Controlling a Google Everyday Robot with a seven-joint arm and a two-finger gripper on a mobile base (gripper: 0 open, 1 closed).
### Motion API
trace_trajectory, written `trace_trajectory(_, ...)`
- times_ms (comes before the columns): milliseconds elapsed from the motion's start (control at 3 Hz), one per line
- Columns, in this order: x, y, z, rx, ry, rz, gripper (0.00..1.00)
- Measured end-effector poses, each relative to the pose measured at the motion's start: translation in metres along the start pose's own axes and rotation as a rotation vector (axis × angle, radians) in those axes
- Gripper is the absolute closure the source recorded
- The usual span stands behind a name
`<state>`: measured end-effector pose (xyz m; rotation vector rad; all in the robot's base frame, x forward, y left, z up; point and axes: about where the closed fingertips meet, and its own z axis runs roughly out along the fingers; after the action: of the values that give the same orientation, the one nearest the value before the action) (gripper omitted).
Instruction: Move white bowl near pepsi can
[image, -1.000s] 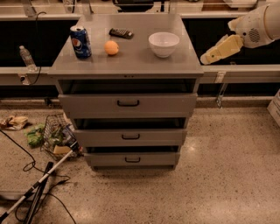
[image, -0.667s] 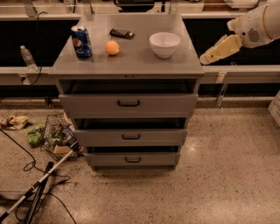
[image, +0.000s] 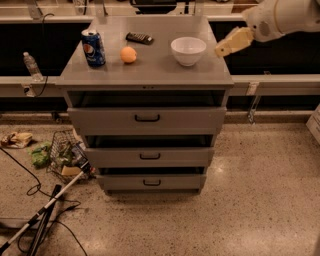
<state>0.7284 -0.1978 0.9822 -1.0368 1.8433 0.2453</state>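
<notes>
The white bowl (image: 188, 50) stands on the right side of the grey cabinet top (image: 150, 75). The pepsi can (image: 93, 48), blue with the round logo, stands upright at the top's left side. My gripper (image: 223, 49) hangs in the air just right of the bowl, near the cabinet's right edge, on a white arm (image: 280, 17) that comes in from the upper right. It holds nothing that I can see.
A small orange fruit (image: 128, 54) lies between can and bowl. A dark flat object (image: 139, 37) lies behind it. The three drawers (image: 147, 120) stand slightly open. A water bottle (image: 31, 66) stands on the left ledge. Litter, a wire basket (image: 65, 155) and cables lie on the floor at left.
The gripper has moved left, closer to the bowl and the cabinet's right edge. Bowl, can and fruit have not moved.
</notes>
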Motion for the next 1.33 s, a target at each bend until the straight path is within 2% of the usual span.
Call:
trace_trajectory(333,-0.024,-0.013,0.036,-0.017,-0.047,0.010,0.00)
trace_trajectory(667,-0.045,-0.015,0.082,-0.062,-0.084,0.034,0.00)
trace_trajectory(1000,-0.039,-0.006,0.115,-0.111,-0.060,0.071,0.00)
trace_trajectory(1333,-0.023,-0.001,0.138,-0.133,-0.012,0.094,0.00)
